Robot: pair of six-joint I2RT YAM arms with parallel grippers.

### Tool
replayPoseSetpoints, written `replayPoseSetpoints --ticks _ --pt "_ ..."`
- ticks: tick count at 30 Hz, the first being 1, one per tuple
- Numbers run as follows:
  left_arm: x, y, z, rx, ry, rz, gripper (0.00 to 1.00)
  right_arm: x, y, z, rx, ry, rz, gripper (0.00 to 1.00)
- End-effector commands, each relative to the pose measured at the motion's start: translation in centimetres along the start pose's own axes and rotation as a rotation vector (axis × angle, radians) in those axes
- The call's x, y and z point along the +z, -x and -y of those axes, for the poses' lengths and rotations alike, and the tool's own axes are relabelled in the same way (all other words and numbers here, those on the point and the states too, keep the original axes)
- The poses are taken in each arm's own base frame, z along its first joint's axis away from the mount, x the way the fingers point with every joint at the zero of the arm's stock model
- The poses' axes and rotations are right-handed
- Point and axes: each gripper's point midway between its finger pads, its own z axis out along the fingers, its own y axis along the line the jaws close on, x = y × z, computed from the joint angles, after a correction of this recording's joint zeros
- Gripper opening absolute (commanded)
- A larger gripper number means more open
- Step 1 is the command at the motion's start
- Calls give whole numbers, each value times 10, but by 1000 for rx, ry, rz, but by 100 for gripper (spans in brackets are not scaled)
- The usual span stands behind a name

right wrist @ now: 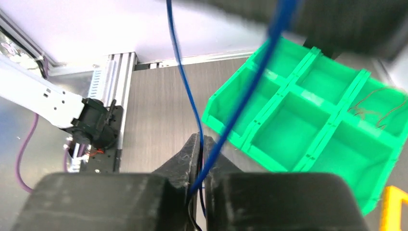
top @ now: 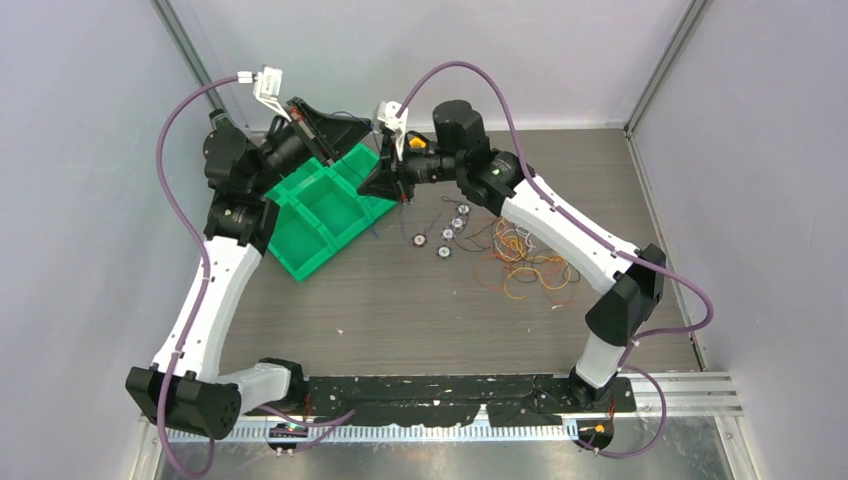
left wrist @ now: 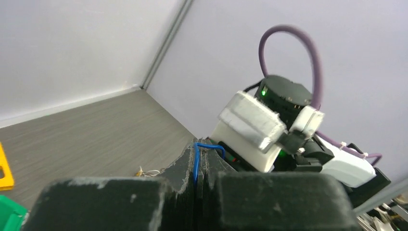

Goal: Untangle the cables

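- We see the left tool [left wrist: 199, 161] and right tool [right wrist: 201, 147] each pinched shut on a blue cable [right wrist: 244, 91].
- Grey wood-grain tabletop [top: 400, 310], pale walls [top: 90, 80], green tray [top: 300, 265], loose cables [top: 525, 262].

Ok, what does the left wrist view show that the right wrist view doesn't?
Only the left wrist view: the right arm's wrist camera and purple hose, behind the shut left hand. Only the right wrist view: most of the green tray, a thin brown wire in one compartment, and the shut right hand. Both: a blue cable pinched in that view's hand, and the wood-grain table.
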Motion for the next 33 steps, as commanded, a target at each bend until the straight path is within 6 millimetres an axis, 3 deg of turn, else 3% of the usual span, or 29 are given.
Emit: replayPoseSetpoints --ticks 1,5,8,13,19,24,28,33 --pt "-17 21 10 82 -5 30 4 -18 19 4 -33 -70 31 6" --pt "-42 -15 3 176 6 -89 41 -30 18 12 -31 -85 16 6" --pt "-56 -37 1 231 8 -152 61 -32 11 8 -39 -59 -17 5" --pt "-62 -40 -1 276 22 -136 73 -33 2 -3 -29 5 -40 5" --pt "-56 -44 -27 196 120 -164 79 -36 4 -10 -70 23 -39 5" --pt "-48 -43 -32 90 132 -164 74 -35 1 -14 -99 23 -48 5" --pt "-37 -31 -13 -8 29 -99 63 -33 -4 -15 -111 25 -60 5" --pt "-32 -17 -10 14 -2 -52 15 -29 -12 -17 -110 44 -83 5"
